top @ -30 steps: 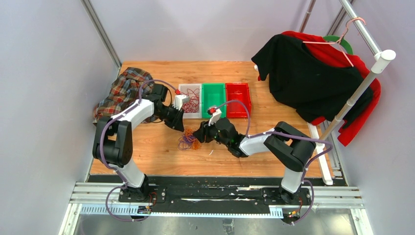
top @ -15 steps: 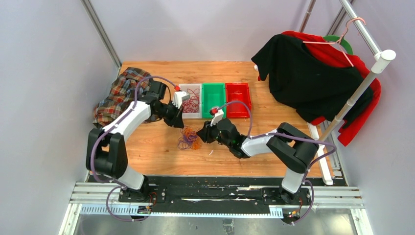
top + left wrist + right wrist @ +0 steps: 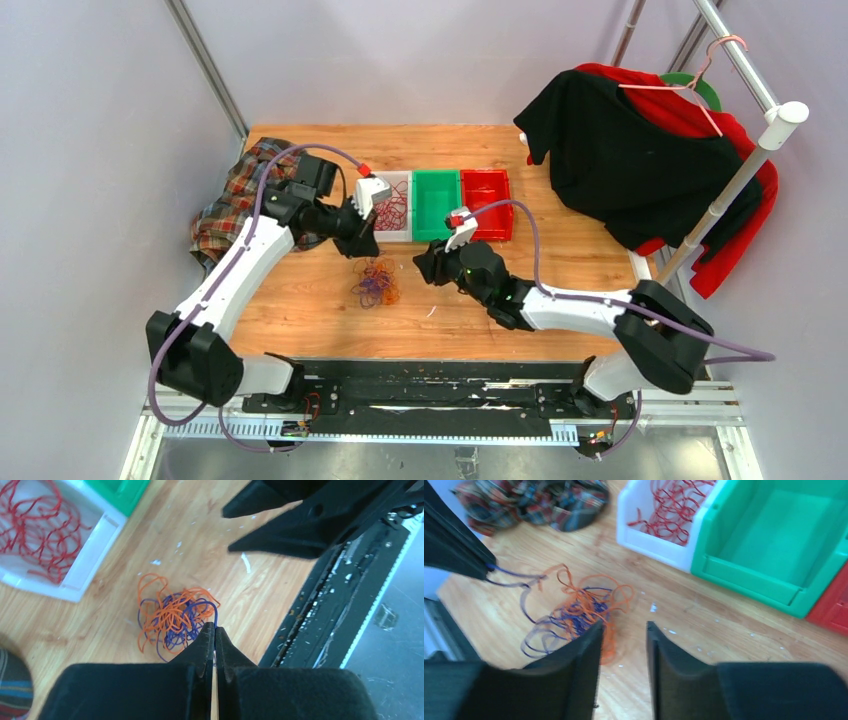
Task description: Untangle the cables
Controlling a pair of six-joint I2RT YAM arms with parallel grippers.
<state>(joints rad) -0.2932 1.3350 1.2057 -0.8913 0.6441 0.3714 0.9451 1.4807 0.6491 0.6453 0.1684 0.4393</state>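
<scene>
A tangle of thin orange and purple cables (image 3: pixel 375 283) lies on the wooden table between the two grippers. It also shows in the left wrist view (image 3: pixel 175 615) and the right wrist view (image 3: pixel 584 607). My left gripper (image 3: pixel 364 245) (image 3: pixel 216 626) is shut on a purple cable strand that runs taut from its tip down to the tangle; the right wrist view shows this gripper (image 3: pixel 486 566) at the left. My right gripper (image 3: pixel 420 268) (image 3: pixel 624 627) is open and empty, just right of the tangle. Dark red cables (image 3: pixel 392 207) lie in the white bin (image 3: pixel 402 236).
A green bin (image 3: pixel 436 232) and a red bin (image 3: pixel 487 232) stand beside the white bin at the back. A plaid cloth (image 3: pixel 240 190) lies at the far left. Black and red garments (image 3: pixel 640 160) hang on a rack at the right.
My left gripper has lifted back toward the white bin with the purple strand. My right gripper has drawn back to the right, off the tangle. The tangle has shifted slightly left.
</scene>
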